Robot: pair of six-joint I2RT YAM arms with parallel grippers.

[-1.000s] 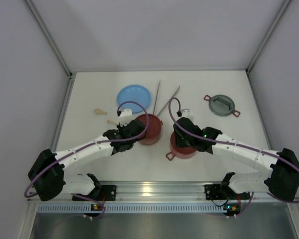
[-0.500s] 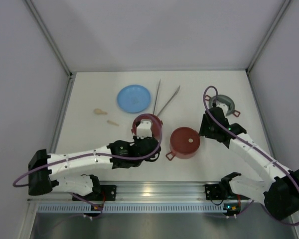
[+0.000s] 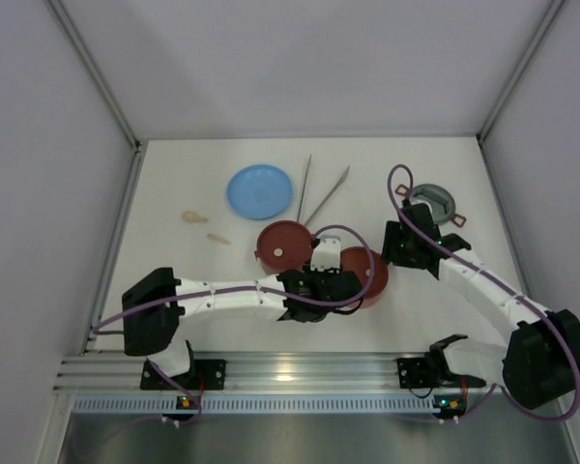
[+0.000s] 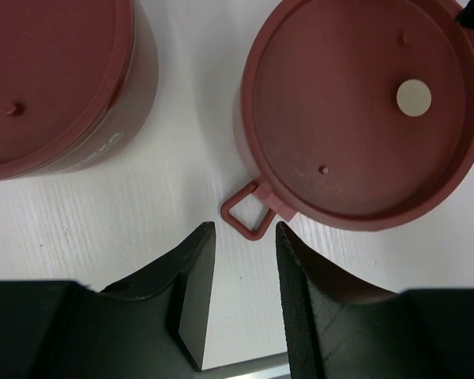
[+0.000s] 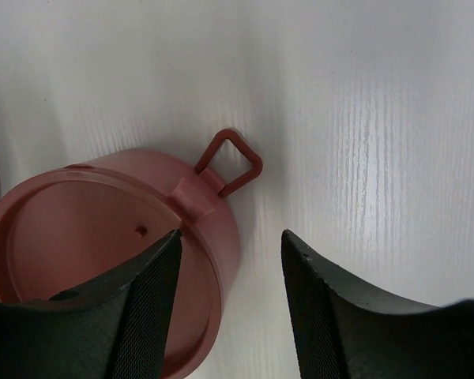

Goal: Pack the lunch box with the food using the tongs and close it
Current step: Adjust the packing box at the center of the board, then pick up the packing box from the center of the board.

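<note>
The left claw (image 4: 243,233) hangs low over the tabletop (image 4: 174,205), jaws narrowly parted and empty. It is lined up on the small loop handle (image 4: 248,216) jutting from the right-hand bowl (image 4: 355,110) of the lunch box. That aim suggests the loop is meant as the pinch point for dragging or lifting the bowl.

The right claw (image 5: 231,241) is at the opposite side of the same bowl, jaws moderately wide and holding nothing. The bowl's wall shows between its fingers, just below a second loop handle (image 5: 231,162). It looks placed to steady the bowl, though I cannot tell whether its fingers are level with the wall or above it.

Both bowls carry flat maroon lids. The left-hand bowl (image 3: 284,244) stands just beside the other, and no coloured food is visible, so it is probably packed inside. A pale round spot (image 4: 414,98) on the right lid could be food or a marking.

The grey top lid (image 3: 433,204) lies behind the right arm, apart from both bowls, so stacking and closing seem to remain. The tongs (image 3: 314,191) rest in a V beyond the bowls, beside the blue plate (image 3: 260,190), with neither claw on them. Two pale bits (image 3: 194,217) lie left of the plate.

With both claws crowding one bowl and the left arm stretched across in front of the other, room is tight.
</note>
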